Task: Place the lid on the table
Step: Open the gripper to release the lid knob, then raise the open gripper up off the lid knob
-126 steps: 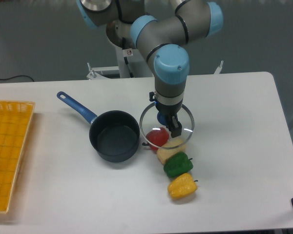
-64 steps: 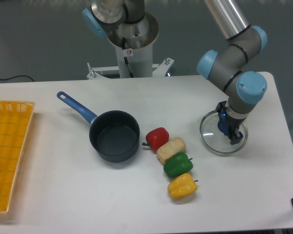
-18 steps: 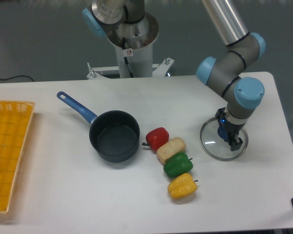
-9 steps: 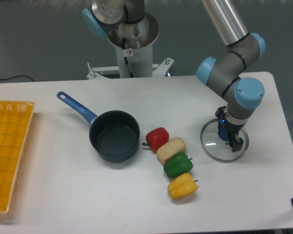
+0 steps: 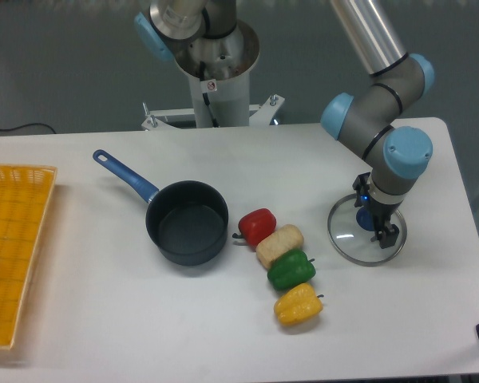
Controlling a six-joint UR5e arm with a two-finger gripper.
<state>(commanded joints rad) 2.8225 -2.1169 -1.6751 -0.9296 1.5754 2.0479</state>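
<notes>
Lying flat on the white table point(image 5: 399, 311), the lid point(image 5: 347, 239), hand point(image 5: 375, 227) grip on knob unclear, grey backdrop.

Robotics lab; pedestal-mounted arm point(image 5: 383, 104); white table point(image 5: 144, 319) with cookware and toy food

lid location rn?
The lid lies flat on the table toward its right side, directly under the claw, right of the row of toy peppers and well away from the saucepan.
</notes>
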